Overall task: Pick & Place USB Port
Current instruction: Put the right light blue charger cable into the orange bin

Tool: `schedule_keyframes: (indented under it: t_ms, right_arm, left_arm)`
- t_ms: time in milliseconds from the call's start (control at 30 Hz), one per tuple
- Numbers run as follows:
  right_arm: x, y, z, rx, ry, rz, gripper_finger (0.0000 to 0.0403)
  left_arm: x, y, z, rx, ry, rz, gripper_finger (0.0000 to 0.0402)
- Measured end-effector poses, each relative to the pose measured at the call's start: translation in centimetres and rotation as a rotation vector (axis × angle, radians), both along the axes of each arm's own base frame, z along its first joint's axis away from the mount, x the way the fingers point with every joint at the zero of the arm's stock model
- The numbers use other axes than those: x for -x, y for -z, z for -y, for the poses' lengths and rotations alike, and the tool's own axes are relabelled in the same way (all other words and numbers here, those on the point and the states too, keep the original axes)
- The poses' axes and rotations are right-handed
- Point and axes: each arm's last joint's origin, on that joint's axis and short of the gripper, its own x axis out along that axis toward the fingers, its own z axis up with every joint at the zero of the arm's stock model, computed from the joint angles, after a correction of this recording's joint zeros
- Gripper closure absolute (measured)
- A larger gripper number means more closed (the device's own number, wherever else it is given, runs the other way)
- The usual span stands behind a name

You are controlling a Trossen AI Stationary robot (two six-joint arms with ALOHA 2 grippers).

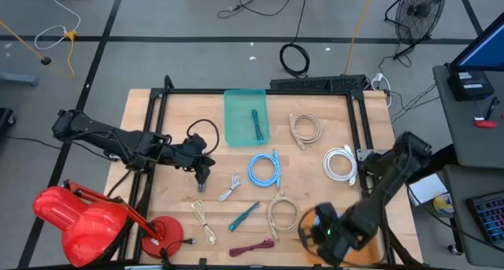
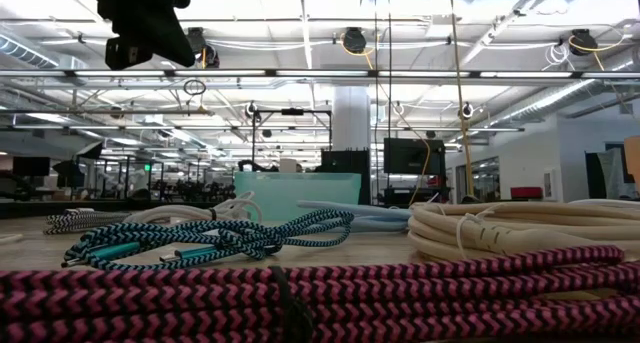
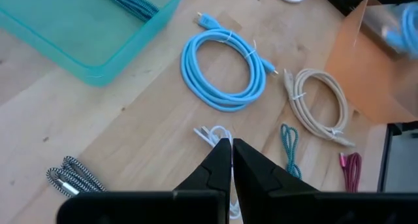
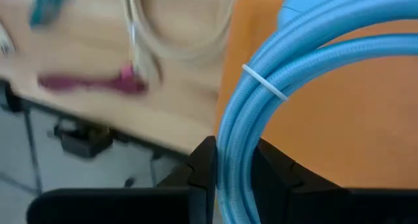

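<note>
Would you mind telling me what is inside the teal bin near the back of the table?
The teal bin holds one teal braided cable, lying lengthwise toward its right side. The rest of its floor looks bare; whatever sits directly beneath the cable is covered.

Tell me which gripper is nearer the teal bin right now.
Left. The left gripper hovers just diagonally off the teal bin. The right gripper, clamped on a light blue cable, is at the table's opposite corner.
</note>
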Motion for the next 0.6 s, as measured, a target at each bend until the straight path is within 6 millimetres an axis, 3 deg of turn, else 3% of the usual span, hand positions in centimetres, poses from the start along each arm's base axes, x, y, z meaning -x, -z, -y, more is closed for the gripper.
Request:
schedule_keyframes:
  t_ms: [133,267,600]
  right_arm:
    - [-0.7,2.3,-1.5,-0.022,-0.021,-0.06,0.0347]
    - [-1.1,3.8,-1.6,0.029,-0.012,-0.106,0.0347]
    - [-0.6,4.1,-0.5,0.124,-0.007,-0.184,0.0347]
  left_arm:
    - [0.0,0.0,0.0,0.016,-0.014,0.004,0.0385]
    - [0.0,0.0,0.0,0.029,-0.01,0.003,0.0385]
    - [0.1,0.0,0.5,0.088,0.002,-0.003,0.0385]
